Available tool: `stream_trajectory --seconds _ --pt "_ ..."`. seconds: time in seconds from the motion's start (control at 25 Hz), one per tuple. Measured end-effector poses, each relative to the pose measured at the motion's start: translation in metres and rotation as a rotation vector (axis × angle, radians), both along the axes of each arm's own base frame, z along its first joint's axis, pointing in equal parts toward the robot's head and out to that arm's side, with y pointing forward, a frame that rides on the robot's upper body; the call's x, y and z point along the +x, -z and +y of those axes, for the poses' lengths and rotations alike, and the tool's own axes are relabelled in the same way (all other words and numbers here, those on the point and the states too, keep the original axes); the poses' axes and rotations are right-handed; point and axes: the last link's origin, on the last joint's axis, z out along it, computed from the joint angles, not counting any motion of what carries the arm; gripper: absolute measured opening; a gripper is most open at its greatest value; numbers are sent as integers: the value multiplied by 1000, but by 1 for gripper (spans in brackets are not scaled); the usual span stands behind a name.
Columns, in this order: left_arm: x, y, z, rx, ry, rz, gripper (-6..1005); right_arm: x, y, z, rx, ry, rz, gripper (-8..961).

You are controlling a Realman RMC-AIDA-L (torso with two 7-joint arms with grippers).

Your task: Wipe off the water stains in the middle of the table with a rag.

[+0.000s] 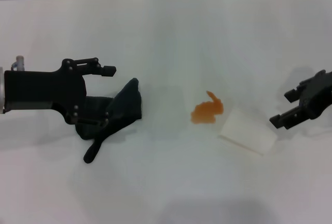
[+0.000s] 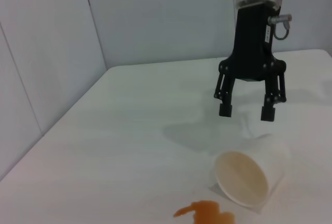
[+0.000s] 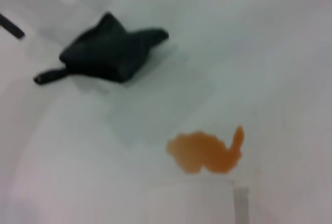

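Head view: left tool at frame left, fingers spread wide over rag, both still clear of it; not yet clamped. Water stains at frame centre on tabletop, intact, well apart from rag. Tipped white cup just right of stains. Right tool at right edge, wide, empty.

Left wrist view: stains at lower edge, cup mouth beside them.

Right wrist view: rag upper left, stains lower centre, unwiped. Judgement: grasp stage; wiping all remains.
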Motion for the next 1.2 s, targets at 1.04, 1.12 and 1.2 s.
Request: stream_trajectory --seconds 1.04,1.12,1.2 --pt "-2 0 1 12 -2 8 870 -23 37 -2 -40 -16 -81 804" --pt "-3 -1 0 13 -2 9 870 -25 40 -3 -45 -17 -80 804" --pt "-3 -1 1 13 -2 9 870 -26 43 -4 -50 -18 -83 803"
